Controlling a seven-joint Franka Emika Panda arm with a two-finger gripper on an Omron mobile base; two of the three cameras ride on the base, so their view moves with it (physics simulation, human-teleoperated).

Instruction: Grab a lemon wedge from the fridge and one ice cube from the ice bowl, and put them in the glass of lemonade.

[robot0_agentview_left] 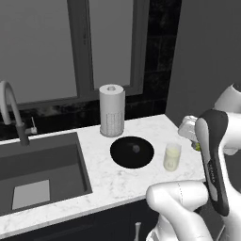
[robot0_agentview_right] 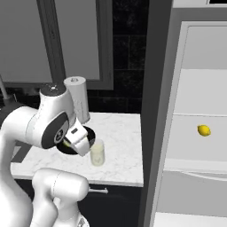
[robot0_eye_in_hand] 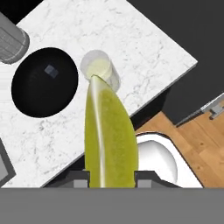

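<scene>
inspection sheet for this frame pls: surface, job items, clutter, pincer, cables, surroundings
Surface: white marble counter, grey rectangular sink set in its left part.
Job's things: small yellow-green lemon wedge held in the pincer, tip pointing toward the clear glass of pale lemonade; tiny pale ice cube lying in the shallow black round bowl; glass stands beside the bowl, apart from it; grey fridge open, white shelves showing.
Clutter: white paper towel roll behind the bowl; round yellow whole lemon on a fridge shelf.
Pincer: pincer shut on the wedge, above the counter edge.
Cables: nothing seen.
Surroundings: curved grey faucet, window, dark tiled wall, wood floor.
</scene>
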